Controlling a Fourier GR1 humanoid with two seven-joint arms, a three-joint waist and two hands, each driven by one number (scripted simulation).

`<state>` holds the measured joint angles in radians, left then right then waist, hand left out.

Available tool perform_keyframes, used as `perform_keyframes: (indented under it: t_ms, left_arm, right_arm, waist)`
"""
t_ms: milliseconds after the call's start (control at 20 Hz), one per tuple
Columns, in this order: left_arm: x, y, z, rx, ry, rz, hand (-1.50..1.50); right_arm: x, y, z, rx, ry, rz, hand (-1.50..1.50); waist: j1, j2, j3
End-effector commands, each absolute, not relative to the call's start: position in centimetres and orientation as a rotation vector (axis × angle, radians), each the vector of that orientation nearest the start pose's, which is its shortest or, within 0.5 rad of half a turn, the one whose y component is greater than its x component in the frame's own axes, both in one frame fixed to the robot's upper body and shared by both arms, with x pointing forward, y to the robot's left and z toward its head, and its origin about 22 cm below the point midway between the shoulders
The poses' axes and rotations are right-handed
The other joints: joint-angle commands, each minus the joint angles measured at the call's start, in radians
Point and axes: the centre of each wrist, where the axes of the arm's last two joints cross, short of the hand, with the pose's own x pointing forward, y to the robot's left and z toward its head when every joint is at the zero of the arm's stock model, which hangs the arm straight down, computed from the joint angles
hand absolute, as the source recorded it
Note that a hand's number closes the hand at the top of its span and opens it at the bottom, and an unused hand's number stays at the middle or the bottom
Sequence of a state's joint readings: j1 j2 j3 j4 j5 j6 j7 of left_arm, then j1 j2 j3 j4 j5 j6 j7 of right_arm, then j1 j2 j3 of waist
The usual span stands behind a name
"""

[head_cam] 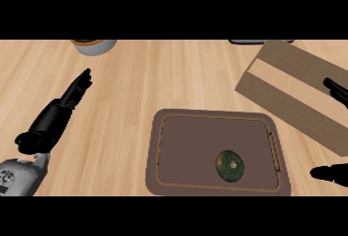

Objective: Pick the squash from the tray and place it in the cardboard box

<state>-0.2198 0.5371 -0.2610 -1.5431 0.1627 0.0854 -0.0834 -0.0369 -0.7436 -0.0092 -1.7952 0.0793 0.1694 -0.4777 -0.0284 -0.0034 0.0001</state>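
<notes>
So: squash (230, 165) sits in the tray (178, 152), lower right part, near the right rim, apart from it. Dark green, roughly oval from above, long axis running up-down in the head view, pale stem spot facing up.

Right hand (330, 173) is the near one. Only a black sliver of it shows at the right edge, level with the squash and just past the tray's right rim. Can't tell how its fingers sit. Another black bit shows higher up at the right edge, over the box (285, 87); I can't tell what it is.

Left hand (75, 92) is well off to the left over bare counter (136, 78), fingers straight and pointing up-right, holding nothing. Far side of the tray from the squash.

Box lies up-right of the tray, close to its top right corner, tilted.

My read: pick hasn't started. Squash is left of the right hand, so that hand should come in leftward across the rim, then carry up-right to the box. Short trip.
</notes>
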Motion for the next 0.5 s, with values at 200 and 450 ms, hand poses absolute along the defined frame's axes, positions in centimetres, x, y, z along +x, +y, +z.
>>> perform_keyframes:
  t_ms: [200,450]
  left_arm:
    - [28.9,26.1,7.6,0.095,-1.751,-0.525,0.0]
    - [29.3,26.4,6.9,0.126,-1.757,-0.532,0.0]
  right_arm:
    - [21.6,-31.1,16.4,-0.484,-1.784,1.517,-1.5]
    - [18.2,-26.2,17.1,-0.504,-1.641,1.676,-1.5]
  waist:
    - [0.016,-0.002,-0.002]
    - [0.021,0.0,-0.003]
